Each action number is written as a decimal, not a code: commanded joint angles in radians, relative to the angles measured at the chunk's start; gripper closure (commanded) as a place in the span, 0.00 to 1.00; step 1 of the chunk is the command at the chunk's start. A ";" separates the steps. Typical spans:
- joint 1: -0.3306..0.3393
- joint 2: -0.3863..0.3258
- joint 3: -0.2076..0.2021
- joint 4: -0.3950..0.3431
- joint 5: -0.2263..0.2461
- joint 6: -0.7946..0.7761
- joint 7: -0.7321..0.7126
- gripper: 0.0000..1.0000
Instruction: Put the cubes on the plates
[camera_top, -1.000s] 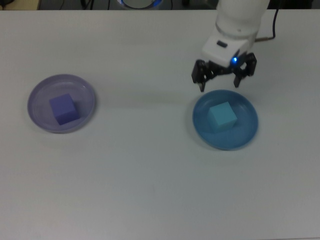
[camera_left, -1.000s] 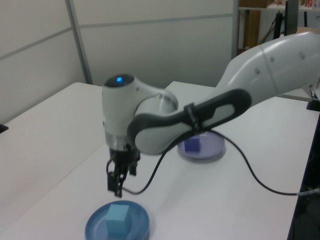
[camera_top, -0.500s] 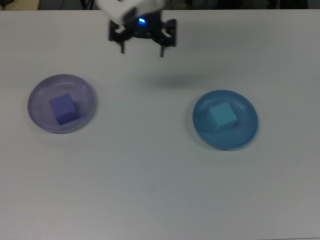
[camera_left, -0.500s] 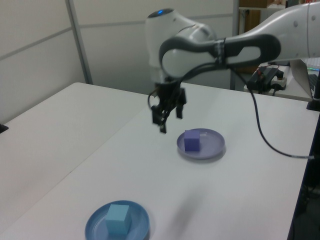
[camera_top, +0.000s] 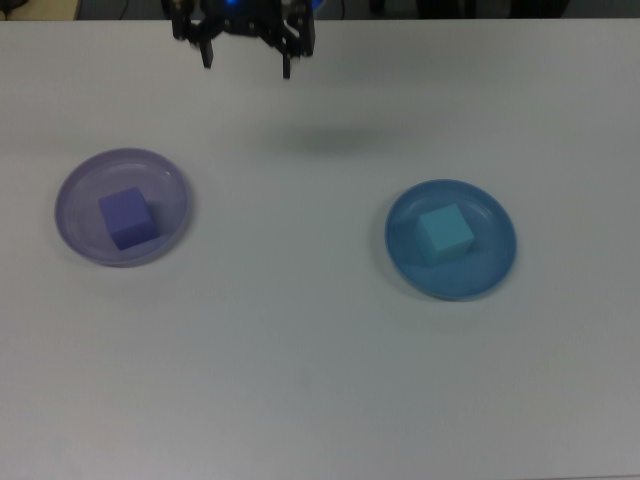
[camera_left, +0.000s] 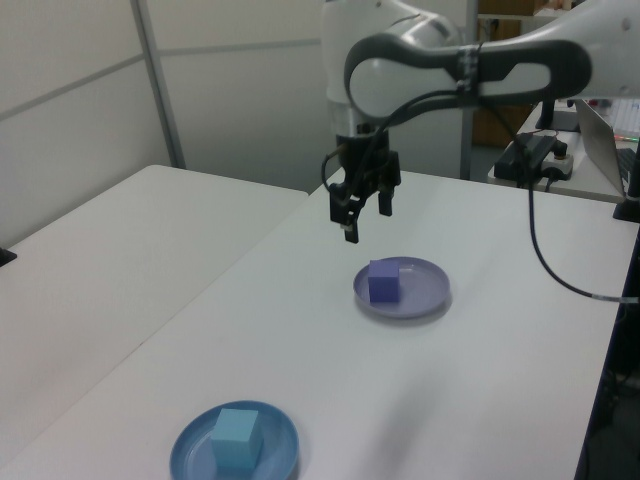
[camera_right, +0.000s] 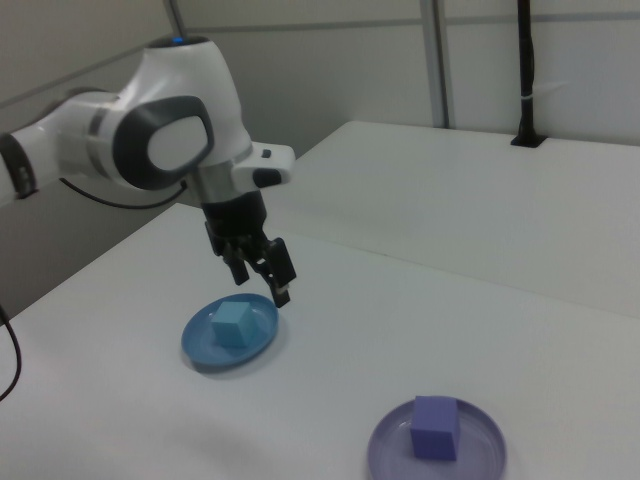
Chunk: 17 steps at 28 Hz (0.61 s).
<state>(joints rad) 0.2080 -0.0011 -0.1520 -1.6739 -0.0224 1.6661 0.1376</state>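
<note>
The violet-purple cube (camera_top: 127, 217) lies in the pale lavender plate (camera_top: 72, 196) at the top view's left. In the blue plate (camera_top: 497, 258) at the top view's right lies the teal cube (camera_top: 444, 233). My gripper (camera_top: 246, 62) hangs open and empty well above the table near the top view's upper edge, between the two plates and away from both. In the left view the gripper (camera_left: 362, 218) is above and just left of the lavender plate (camera_left: 425, 296) with its purple cube (camera_left: 384, 281). The right view shows the gripper (camera_right: 262, 285) over the blue plate (camera_right: 203, 350) and teal cube (camera_right: 233, 323).
A white table (camera_top: 320, 380) carries both plates. A black cable (camera_left: 545, 270) trails from the arm across the left view's right side. A black pole (camera_right: 525, 70) stands on a second table at the right view's back.
The gripper has left the blue plate's far rim, swung toward the top view's upper left and risen, staying open. Both cubes and both plates kept their places.
</note>
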 joint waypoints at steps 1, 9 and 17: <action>0.005 -0.040 0.003 -0.035 0.021 -0.008 -0.009 0.00; 0.001 -0.017 -0.003 -0.027 0.030 0.037 -0.003 0.00; -0.025 -0.020 -0.008 -0.017 0.039 0.037 -0.010 0.00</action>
<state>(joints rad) 0.2073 -0.0115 -0.1548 -1.6855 -0.0092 1.6788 0.1377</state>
